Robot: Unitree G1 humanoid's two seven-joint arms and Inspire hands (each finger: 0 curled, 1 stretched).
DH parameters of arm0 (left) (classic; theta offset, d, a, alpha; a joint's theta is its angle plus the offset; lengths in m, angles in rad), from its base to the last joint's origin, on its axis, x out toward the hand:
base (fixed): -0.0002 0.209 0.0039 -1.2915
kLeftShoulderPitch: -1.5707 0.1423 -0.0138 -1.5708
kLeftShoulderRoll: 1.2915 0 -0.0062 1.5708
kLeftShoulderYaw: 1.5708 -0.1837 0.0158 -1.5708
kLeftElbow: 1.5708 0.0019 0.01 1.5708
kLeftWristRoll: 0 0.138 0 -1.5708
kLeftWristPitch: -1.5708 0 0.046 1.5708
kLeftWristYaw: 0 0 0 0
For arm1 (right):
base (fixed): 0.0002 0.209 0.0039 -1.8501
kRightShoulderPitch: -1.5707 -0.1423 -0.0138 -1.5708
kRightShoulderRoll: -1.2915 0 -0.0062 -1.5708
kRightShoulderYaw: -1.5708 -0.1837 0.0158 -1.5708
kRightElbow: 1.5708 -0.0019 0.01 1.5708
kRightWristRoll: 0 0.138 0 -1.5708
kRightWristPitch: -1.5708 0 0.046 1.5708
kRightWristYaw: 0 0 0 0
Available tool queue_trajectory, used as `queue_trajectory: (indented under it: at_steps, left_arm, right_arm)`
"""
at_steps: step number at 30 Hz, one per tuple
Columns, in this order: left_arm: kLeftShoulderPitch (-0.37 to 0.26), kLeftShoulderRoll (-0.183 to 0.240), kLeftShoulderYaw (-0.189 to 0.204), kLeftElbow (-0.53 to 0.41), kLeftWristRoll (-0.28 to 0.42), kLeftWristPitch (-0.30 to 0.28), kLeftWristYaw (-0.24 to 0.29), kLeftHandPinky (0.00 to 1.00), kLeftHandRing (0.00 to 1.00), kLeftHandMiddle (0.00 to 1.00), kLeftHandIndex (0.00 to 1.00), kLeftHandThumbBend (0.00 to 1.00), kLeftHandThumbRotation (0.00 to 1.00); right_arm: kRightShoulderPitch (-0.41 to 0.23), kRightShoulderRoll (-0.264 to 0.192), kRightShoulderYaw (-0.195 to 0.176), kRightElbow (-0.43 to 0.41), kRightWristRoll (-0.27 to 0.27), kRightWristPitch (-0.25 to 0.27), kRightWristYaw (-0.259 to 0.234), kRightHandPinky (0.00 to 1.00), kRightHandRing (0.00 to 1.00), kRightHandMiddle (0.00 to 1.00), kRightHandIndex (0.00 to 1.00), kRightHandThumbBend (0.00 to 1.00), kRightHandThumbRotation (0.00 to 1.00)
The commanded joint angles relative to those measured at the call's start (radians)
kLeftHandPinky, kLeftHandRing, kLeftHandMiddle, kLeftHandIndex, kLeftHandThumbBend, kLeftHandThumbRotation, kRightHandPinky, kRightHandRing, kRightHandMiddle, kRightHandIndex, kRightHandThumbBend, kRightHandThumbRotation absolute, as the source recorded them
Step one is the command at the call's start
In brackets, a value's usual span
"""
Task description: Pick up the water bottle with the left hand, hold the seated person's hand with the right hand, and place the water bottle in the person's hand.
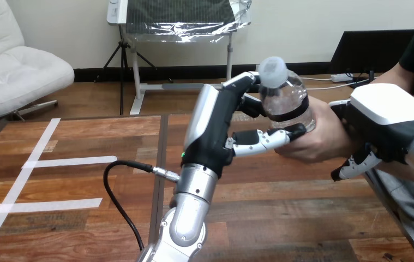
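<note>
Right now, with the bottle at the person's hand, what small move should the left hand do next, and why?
Probably open the left hand to let go: the person's hand already wraps the water bottle from the other side, and the right hand is half open at the person's wrist.

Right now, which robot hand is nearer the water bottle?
Left. The left hand grips the water bottle; the right hand is apart from the bottle, with the person's hand between them.

Robot lab (tape-marked wooden table [281, 207])
</note>
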Motion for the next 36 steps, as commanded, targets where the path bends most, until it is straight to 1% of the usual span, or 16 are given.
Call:
queue_trajectory:
  at_steps: [1, 6, 14, 23, 36]
  left_arm:
    - [-0.041, -0.035, -0.02, -0.038, 0.028, 0.018, -0.008, 0.98, 0.99, 0.99, 0.99, 0.96, 0.6]
    - [-0.041, -0.033, -0.023, -0.041, 0.044, 0.031, -0.003, 0.99, 1.0, 1.0, 1.0, 0.99, 0.66]
    - [-0.04, -0.03, -0.03, -0.043, 0.075, 0.046, 0.016, 1.0, 1.0, 1.0, 1.0, 1.0, 0.72]
    - [-0.04, -0.027, -0.033, -0.039, 0.11, 0.052, 0.034, 1.0, 1.0, 1.0, 1.0, 1.0, 0.77]
    - [-0.036, -0.024, -0.029, -0.032, 0.113, 0.036, 0.04, 1.0, 1.0, 1.0, 1.0, 1.0, 0.78]
  right_arm:
    - [-0.014, -0.007, -0.045, -0.008, 0.009, -0.007, -0.034, 0.68, 0.8, 0.84, 0.83, 0.89, 0.02]
    - [-0.01, -0.008, -0.047, -0.004, 0.013, -0.017, -0.04, 0.73, 0.84, 0.88, 0.85, 0.89, 0.03]
    - [-0.004, -0.008, -0.047, -0.005, 0.011, -0.016, -0.044, 0.79, 0.9, 0.91, 0.87, 0.89, 0.02]
    - [0.001, -0.004, -0.049, -0.011, 0.021, -0.003, -0.027, 0.84, 0.93, 0.94, 0.89, 0.88, 0.02]
    - [0.015, -0.002, -0.054, -0.021, 0.027, -0.005, -0.041, 0.86, 0.94, 0.94, 0.88, 0.89, 0.01]
